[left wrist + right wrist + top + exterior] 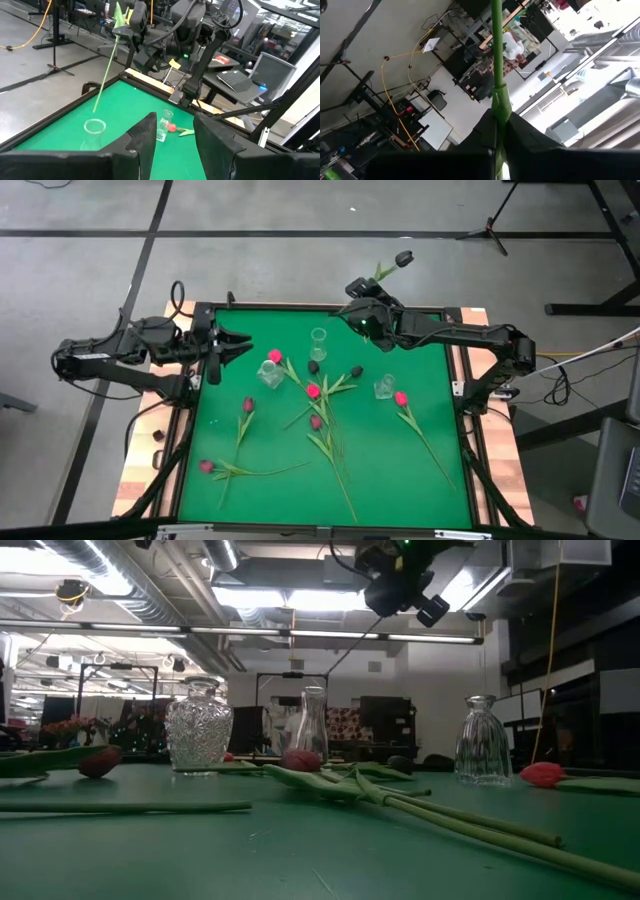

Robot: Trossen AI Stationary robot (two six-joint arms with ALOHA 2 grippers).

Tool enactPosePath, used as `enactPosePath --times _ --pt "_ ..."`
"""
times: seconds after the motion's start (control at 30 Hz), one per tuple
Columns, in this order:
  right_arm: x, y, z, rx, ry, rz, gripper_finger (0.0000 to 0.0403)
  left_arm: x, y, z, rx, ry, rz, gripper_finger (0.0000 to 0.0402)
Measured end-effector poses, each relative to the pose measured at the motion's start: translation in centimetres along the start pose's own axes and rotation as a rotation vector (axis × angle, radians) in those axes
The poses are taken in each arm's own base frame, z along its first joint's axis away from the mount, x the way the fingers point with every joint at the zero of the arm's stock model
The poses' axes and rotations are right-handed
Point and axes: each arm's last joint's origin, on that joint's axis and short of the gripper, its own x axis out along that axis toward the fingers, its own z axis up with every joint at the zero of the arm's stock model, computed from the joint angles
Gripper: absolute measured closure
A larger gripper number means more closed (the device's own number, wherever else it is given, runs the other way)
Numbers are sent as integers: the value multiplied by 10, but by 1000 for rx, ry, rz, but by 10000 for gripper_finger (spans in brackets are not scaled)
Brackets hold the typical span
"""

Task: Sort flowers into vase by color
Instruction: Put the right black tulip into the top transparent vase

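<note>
The right gripper (362,288) is clenched on the green stem of a dark-headed tulip (403,258), held high over the far edge of the table (390,470), its stem slanting down toward the slim glass vase (318,338) below. Two more glass vases stand nearer the front: a cut-glass one (270,373) and a bell-shaped one (385,386). All three look empty. Around them lie eight flowers (316,391) with long green stems: six with pink-red or magenta heads, two near-black. The left gripper (238,346) waits at the table's left edge, fingers parted and empty.
</note>
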Motion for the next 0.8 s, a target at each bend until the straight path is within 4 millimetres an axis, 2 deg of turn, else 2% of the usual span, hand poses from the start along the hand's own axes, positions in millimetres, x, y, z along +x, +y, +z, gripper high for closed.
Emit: enactPosePath --times 0.27,0.57,0.8 --pt "-4 -2 2 -10 -8 -14 379 0 1 0 -23 -14 32 273" --pt "-29 -5 13 -63 -123 -86 383 0 3 -4 -9 27 65 273" --pt "-26 -7 11 -97 -132 -98 378 0 3 -4 -9 26 69 273"
